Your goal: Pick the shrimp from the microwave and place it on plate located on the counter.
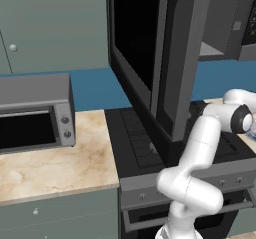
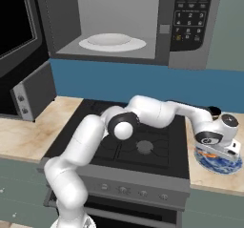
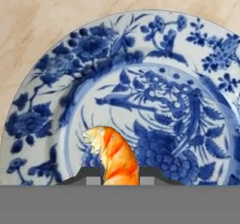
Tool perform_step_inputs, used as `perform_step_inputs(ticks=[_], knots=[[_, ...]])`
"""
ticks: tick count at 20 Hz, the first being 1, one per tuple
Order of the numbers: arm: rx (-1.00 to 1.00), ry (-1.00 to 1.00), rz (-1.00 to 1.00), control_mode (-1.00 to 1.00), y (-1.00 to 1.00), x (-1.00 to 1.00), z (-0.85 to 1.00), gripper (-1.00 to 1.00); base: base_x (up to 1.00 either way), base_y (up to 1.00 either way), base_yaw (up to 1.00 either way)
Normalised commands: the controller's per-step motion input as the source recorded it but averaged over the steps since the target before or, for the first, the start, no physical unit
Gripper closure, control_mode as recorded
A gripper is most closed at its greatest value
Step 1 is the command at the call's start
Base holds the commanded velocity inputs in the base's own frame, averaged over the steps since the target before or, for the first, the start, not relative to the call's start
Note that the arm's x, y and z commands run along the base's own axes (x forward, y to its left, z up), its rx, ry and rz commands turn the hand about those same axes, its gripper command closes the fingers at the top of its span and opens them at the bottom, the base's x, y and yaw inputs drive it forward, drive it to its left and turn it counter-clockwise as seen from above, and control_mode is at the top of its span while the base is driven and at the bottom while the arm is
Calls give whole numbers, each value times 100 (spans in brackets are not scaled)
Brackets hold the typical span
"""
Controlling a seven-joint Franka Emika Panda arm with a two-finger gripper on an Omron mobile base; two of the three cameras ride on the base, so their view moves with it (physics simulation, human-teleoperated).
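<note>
Marble desk (image 2: pixel 28 141) bore plate (image 3: pixel 154 101); claw (image 3: pixel 113 180) gripped shrimp (image 3: pixel 115 155) just above it. Placing step; release apparently due next.

Beige marble counter (image 1: pixel 55 168), silver toaster oven (image 1: pixel 35 114) on its left stretch, blue-and-white plate (image 2: pixel 217 164) on its right.

A: What stands near the plate (image 2: pixel 217 165)?
B: A dark cup (image 2: pixel 214 111) just behind it on the counter (image 2: pixel 28 139).
A: And higher up?
B: The microwave (image 2: pixel 143 22) overhangs the stove (image 2: pixel 138 148), its door (image 1: pixel 172 58) swung wide open.
</note>
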Motion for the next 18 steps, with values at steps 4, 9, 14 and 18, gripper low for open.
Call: perform_step_inputs(ticks=[4, 9, 14, 18], knots=[[0, 0, 0, -100, -26, 23, -9, 100, 0, 0, 0], [0, 1, 0, -100, -12, 7, -3, -100, 0, 0, 0], [0, 0, 0, -100, 0, 0, 0, -100, 0, 0, 0], [0, 0, 0, -100, 0, -13, 5, -100, 0, 0, 0]])
